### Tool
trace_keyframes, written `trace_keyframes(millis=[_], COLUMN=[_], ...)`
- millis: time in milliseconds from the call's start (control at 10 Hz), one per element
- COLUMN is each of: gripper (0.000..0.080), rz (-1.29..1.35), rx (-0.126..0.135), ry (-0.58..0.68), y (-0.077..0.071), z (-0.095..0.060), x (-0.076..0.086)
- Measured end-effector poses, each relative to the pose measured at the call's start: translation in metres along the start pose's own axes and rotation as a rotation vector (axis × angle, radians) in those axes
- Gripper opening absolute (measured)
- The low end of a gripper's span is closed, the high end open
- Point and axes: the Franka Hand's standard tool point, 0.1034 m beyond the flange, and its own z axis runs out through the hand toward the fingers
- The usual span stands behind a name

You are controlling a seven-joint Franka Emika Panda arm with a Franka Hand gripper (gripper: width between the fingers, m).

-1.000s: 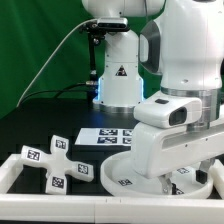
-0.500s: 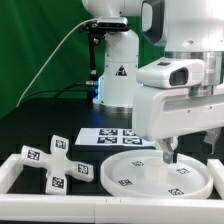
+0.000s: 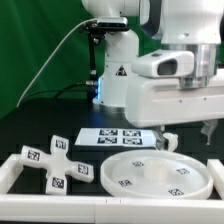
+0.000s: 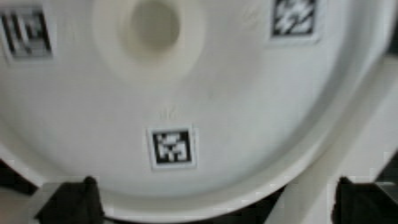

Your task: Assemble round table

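Note:
The large rimmed round disc (image 3: 155, 176) lies flat on the table at the exterior view's right. It fills the wrist view (image 4: 196, 90), with its centre and three tags showing. My gripper (image 3: 170, 141) hangs a little above the disc's far edge. In the wrist view the gripper (image 4: 221, 205) is open, its dark fingertips (image 4: 82, 196) wide apart with nothing between them. The cross-shaped four-armed foot (image 3: 55, 165) lies at the exterior view's left, apart from the disc. The short thick cylinder stands upright at the disc's centre.
The marker board (image 3: 112, 137) lies behind the disc, near the arm's base (image 3: 118, 85). The low white border wall (image 3: 50, 198) runs along the front and the left side. A black cable hangs at the back left against the green backdrop.
My gripper has risen from low over the disc to a little above it. The disc and the foot have not moved.

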Motion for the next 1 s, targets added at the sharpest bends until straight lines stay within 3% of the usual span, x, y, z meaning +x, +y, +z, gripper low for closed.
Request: trace_keyframes(millis=[100,200,300,600,900,1000], gripper=[0.0649,0.0649,0.0649,0.0649,0.0649,0.0649], rz=[0.035,0.062,0.082,0.085,0.257,0.327], rx=[0.0,0.0,0.01,0.01,0.024,0.052], ry=[-0.012,0.003,0.045,0.045,-0.047,-0.142], y=[-0.012,-0.028,-0.029,-0.027,0.0,0.004], z=[-0.003,-0.005,-0.005,-0.003,0.005,0.009], x=[-0.017,-0.022,-0.017,-0.017,-0.054,-0.07])
